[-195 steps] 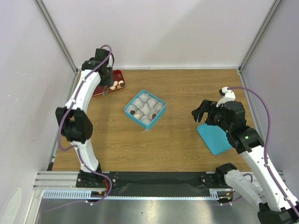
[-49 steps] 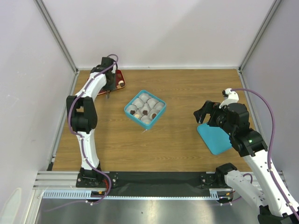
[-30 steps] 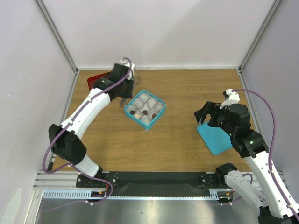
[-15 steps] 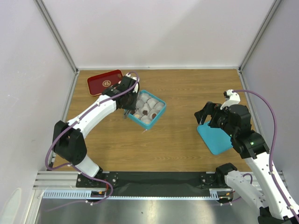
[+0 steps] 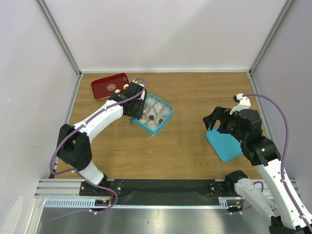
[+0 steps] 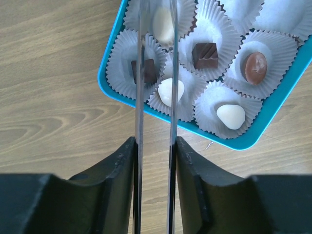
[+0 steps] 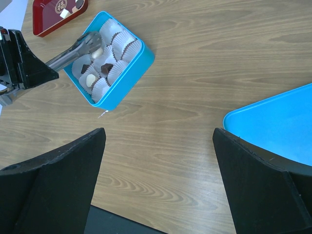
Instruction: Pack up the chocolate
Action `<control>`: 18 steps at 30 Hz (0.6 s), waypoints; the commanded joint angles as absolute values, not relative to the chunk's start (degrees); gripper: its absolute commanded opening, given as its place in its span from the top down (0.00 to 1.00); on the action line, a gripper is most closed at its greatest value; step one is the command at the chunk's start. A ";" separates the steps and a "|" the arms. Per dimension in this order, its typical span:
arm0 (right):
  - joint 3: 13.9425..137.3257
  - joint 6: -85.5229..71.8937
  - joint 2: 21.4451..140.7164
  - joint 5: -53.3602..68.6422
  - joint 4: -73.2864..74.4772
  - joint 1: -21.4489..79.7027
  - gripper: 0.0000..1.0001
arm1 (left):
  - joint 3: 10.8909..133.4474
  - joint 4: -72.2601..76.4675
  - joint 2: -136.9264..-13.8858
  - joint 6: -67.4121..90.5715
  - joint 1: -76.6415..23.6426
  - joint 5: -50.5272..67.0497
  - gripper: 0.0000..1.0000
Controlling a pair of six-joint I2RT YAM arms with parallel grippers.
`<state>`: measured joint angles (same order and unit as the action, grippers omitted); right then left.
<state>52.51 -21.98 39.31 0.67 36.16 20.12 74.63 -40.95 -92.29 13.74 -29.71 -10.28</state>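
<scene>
Chocolate bites (image 6: pixel 205 53), brown and pale, sit in crinkled white cups (image 6: pixel 280 53) in the square teal box (image 6: pixel 246 141); your left end effector (image 6: pixel 155 14) is opening over them. Release a bite off-centre and it hits a filled cup.

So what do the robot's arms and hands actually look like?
The left arm and right arm are white tubes with black joints, each trailing a purple cable. The left hand is black with two long, thin metal fingers; the right hand has broad black fingers.
</scene>
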 commanded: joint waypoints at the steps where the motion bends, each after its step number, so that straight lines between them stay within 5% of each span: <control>1: 54.32 -21.62 38.76 0.09 35.07 19.95 0.01 | 74.71 -39.11 -92.64 14.50 -30.23 -11.34 0.58; 18: 54.14 -21.53 38.23 0.09 34.89 19.95 0.01 | 93.41 -46.31 -93.86 11.69 -26.82 -15.65 0.55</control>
